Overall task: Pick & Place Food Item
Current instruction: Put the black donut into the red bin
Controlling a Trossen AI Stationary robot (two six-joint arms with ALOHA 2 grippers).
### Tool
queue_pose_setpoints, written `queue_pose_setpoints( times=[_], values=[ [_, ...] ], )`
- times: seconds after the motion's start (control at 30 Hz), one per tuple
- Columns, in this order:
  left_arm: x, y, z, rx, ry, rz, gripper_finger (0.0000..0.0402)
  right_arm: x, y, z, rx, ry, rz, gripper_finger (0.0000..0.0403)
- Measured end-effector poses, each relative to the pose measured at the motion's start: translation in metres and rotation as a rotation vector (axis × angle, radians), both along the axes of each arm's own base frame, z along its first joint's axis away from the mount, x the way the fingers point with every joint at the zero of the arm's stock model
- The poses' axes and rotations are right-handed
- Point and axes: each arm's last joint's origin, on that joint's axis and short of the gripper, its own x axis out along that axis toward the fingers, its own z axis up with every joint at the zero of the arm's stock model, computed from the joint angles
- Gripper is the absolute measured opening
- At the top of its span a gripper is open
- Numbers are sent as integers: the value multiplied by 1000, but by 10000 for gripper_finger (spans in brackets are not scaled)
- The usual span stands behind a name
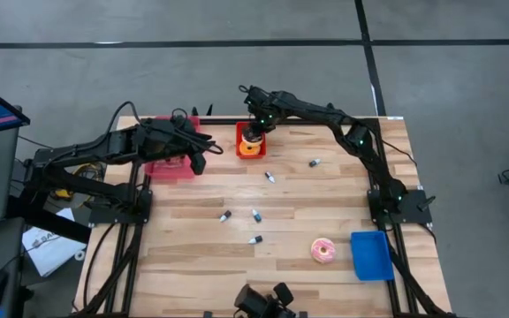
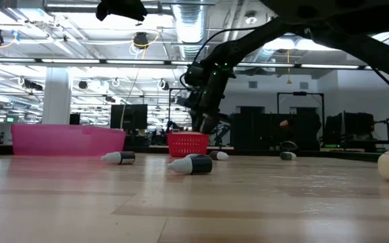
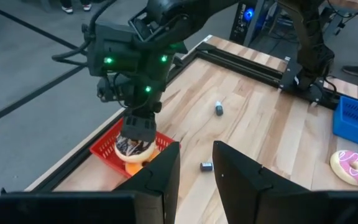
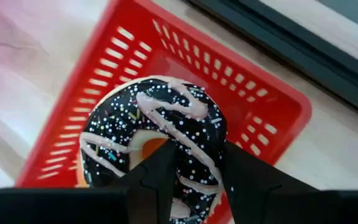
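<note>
While I watched from the overhead camera, my right gripper [image 1: 253, 134] hung over the red basket [image 1: 241, 146] at the far edge of the wooden table [image 1: 193, 247], its fingers clamped on one side of a chocolate doughnut [image 4: 154, 134] with pink drizzle and sprinkles. From above, the arm covered most of that doughnut; the right wrist camera showed it clearly, held over the basket's mesh floor, with something orange partly hidden beneath it that I could not identify. I could not tell whether the doughnut touched the basket.

My left gripper [image 3: 194, 171] waited above the pink bin [image 1: 170, 168], which its arm largely hid from above. Its fingers stood slightly apart with nothing between them.

A pink-frosted doughnut [image 1: 323, 251] lay near the table's front, just beside a blue basket [image 1: 371, 255]. At table level only a sliver of that doughnut showed, cut off at the edge. Several small dark-and-white objects [image 1: 256, 215] lay scattered across the middle of the table, too small to identify. I could read no labels or writing anywhere.
</note>
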Motion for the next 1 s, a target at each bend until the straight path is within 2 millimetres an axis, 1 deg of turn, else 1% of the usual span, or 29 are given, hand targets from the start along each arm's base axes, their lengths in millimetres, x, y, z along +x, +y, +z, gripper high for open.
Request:
queue_pose_setpoints(
  times=[0.13, 0.57, 0.7, 0.9, 1.0],
  values=[
    [0, 0, 0, 0, 0, 0, 92, 4, 1, 3, -21, -28, 4, 113],
    [0, 0, 0, 0, 3, -1, 92, 3, -6, 4, -34, -53, -15, 115],
    [0, 0, 0, 0, 3, -1, 92, 2, -9, 4, -42, -63, -22, 130],
    [0, 0, 0, 0, 3, -1, 92, -2, -13, 4, -40, -55, -25, 167],
    [0, 0, 0, 0, 3, -1, 92, -2, -11, 4, -36, -46, -19, 179]
  ],
)
